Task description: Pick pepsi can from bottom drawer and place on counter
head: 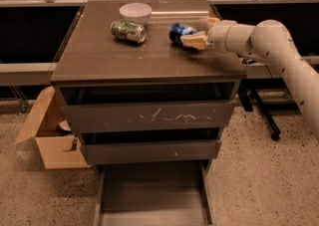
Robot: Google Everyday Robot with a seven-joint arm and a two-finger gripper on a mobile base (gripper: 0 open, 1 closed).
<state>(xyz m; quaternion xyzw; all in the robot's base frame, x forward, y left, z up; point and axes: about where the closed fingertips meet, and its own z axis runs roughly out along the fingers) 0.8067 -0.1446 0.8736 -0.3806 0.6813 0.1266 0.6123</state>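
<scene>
The tabletop (pixel 149 56) of the cabinet carried the pepsi can (pixel 177 31) at its right rear, well above the open bottom drawer (pixel 152 195). The gripper (pixel 193 32) reached in from the right. The can's long axis ran leftward from it, and the fingers (pixel 195 41) appeared open beside the can's right end.

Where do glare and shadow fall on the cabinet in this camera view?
Camera view: a pale glare streak crosses the counter right of the white bowl; dark shadow fills the recesses above the two upper drawers; the claw, at the pepsi can, casts a faint shadow beneath.
</scene>
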